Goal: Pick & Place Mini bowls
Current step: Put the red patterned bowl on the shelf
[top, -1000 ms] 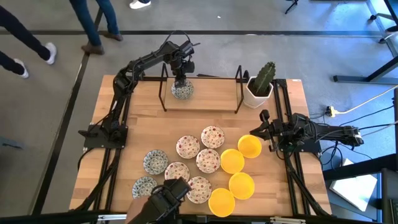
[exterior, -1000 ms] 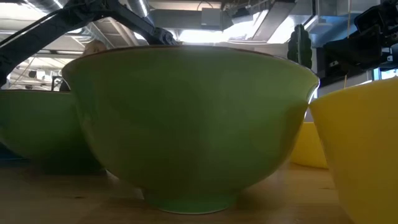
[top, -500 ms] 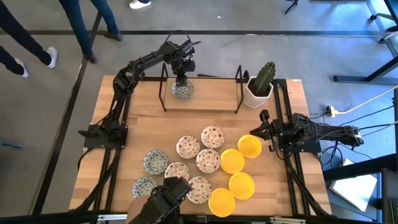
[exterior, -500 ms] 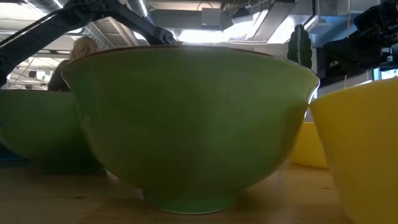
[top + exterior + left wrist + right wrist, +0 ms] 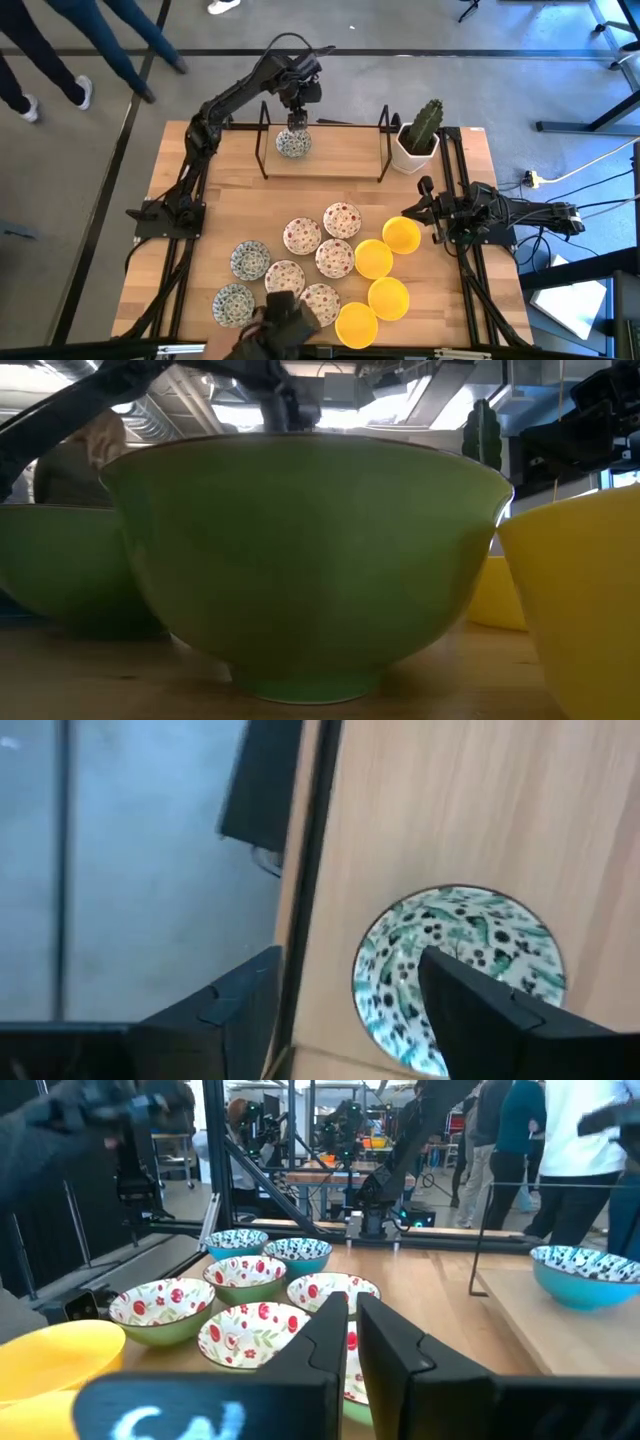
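Hovering over upright green-patterned mini bowl (image 5: 293, 144), left pincer (image 5: 297, 118) spread wide; right pincer (image 5: 424, 212) narrow, parked.

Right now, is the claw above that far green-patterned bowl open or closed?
Open: the left gripper has its fingers spread wide above the bowl, holding nothing.

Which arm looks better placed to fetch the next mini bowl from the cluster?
Probably the right: right gripper sits shut beside the yellow bowl in the cluster. Left gripper is open at the far edge, above the green-patterned bowl.
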`<state>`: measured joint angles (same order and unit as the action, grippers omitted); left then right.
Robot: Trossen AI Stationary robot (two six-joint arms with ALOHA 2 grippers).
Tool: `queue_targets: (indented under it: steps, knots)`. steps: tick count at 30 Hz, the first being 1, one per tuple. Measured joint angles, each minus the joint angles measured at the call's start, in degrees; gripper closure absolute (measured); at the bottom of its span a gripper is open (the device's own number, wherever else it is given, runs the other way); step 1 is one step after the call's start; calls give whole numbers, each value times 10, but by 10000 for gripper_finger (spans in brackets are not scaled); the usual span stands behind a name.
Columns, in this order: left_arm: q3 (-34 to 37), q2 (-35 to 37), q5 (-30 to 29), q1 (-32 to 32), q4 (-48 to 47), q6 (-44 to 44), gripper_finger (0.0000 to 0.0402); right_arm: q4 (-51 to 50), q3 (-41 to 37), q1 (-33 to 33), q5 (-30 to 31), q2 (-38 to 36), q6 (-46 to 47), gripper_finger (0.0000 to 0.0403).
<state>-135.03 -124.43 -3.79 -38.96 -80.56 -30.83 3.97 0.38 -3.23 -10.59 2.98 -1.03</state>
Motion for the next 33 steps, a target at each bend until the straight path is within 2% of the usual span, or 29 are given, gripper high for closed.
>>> queue_targets:
  steps: [3, 6, 10, 15, 19, 23, 25, 27, 29, 33]
  knots:
    - [28, 46, -54, 30, -10, -11, 190, 0, 0, 0, 0, 0, -9, 374]
    - [29, 88, -66, 57, -20, -5, 223, 0, 0, 0, 0, 0, -8, 374]
    - [29, 147, -69, 102, -34, 13, 284, 0, 0, 0, 0, 0, -7, 374]
    - [35, 210, -135, 179, -92, 56, 380, 0, 0, 0, 0, 0, -7, 374]
    - [99, 277, -205, 247, -91, 114, 395, 0, 0, 0, 0, 0, -5, 374]
    - [224, 354, -273, 313, -77, 184, 400, -3, 0, 0, 0, 0, -5, 374]
    - [315, 406, -297, 341, -32, 189, 399, -5, 0, 0, 0, 0, -5, 374]
    - [417, 470, -294, 361, 51, 162, 399, -8, 0, 0, 0, 0, -5, 374]
    - [527, 538, -258, 376, 168, 110, 400, -8, 0, 0, 0, 0, -7, 374]
    - [736, 677, -124, 386, 446, 26, 399, -7, 0, 0, 0, 0, -8, 374]
